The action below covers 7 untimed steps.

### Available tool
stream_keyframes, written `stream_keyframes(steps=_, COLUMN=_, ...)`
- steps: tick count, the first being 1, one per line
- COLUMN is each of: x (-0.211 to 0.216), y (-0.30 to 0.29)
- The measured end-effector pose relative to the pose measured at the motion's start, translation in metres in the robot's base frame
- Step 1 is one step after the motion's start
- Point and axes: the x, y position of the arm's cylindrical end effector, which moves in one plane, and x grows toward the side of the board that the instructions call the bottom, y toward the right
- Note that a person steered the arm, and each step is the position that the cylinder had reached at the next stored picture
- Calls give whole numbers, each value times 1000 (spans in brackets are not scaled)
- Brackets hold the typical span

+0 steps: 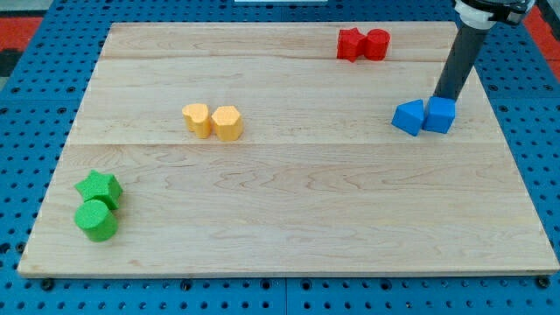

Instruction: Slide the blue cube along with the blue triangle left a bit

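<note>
The blue cube [440,115] sits at the view's right on the wooden board [289,219]. The blue triangle [408,117] lies right against its left side. My tip [444,97] stands just behind the blue cube, at its top edge in the view, close to or touching it. The dark rod rises from there to the view's top right.
Two red blocks [362,44] sit together at the view's top. Two yellow blocks [213,121] sit together left of centre. A green star [98,187] and a green cylinder [96,220] sit at the view's lower left. The board's right edge is close to the blue cube.
</note>
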Motion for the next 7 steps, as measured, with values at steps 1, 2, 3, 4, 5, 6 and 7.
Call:
stream_keyframes(steps=1, x=0, y=0)
stream_keyframes(steps=2, x=0, y=7)
stream_keyframes(steps=3, x=16, y=46)
stream_keyframes(steps=4, x=27, y=27)
stream_keyframes(steps=5, x=27, y=-14)
stream_keyframes(steps=6, x=27, y=-32)
stream_keyframes(steps=7, x=36, y=-14)
